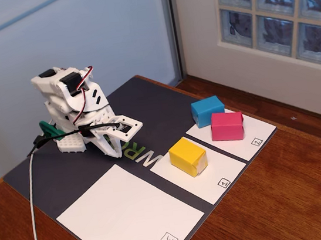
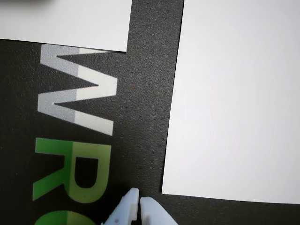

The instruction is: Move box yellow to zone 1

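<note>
The yellow box (image 1: 188, 156) sits on the white paper sheet labelled 1 (image 1: 223, 183), which is zone 1, in the fixed view. The white arm is folded back at the left of the dark mat, and its gripper (image 1: 116, 150) points down at the mat, well to the left of the yellow box. In the wrist view the two white fingertips (image 2: 138, 201) meet with nothing between them, so the gripper is shut and empty. The yellow box is out of the wrist view.
A blue box (image 1: 208, 111) and a pink box (image 1: 227, 126) stand on the sheet labelled 2 (image 1: 257, 141). A large white sheet marked Home (image 1: 132, 218) lies at the front of the mat. A white cable (image 1: 33, 202) trails off the table's left front.
</note>
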Action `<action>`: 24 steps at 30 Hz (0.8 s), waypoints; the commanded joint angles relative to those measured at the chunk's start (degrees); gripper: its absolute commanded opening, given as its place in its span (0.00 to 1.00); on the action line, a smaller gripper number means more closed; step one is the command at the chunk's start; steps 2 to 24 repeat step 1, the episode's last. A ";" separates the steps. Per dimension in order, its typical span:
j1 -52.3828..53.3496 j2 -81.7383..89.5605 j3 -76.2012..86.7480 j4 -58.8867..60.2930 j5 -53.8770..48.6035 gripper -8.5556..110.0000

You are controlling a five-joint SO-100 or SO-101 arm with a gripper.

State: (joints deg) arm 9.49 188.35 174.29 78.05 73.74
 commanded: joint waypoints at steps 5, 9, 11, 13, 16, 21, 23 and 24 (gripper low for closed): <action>-0.53 2.90 -0.18 3.87 0.09 0.07; -0.53 2.90 -0.18 3.87 0.09 0.07; -0.53 2.90 -0.18 3.87 0.09 0.07; -0.53 2.90 -0.18 3.87 0.09 0.07; -0.53 2.90 -0.18 3.87 0.09 0.07; -0.53 2.90 -0.18 3.87 0.09 0.07; -0.53 2.90 -0.18 3.87 0.09 0.07; -0.53 2.90 -0.18 3.87 0.09 0.07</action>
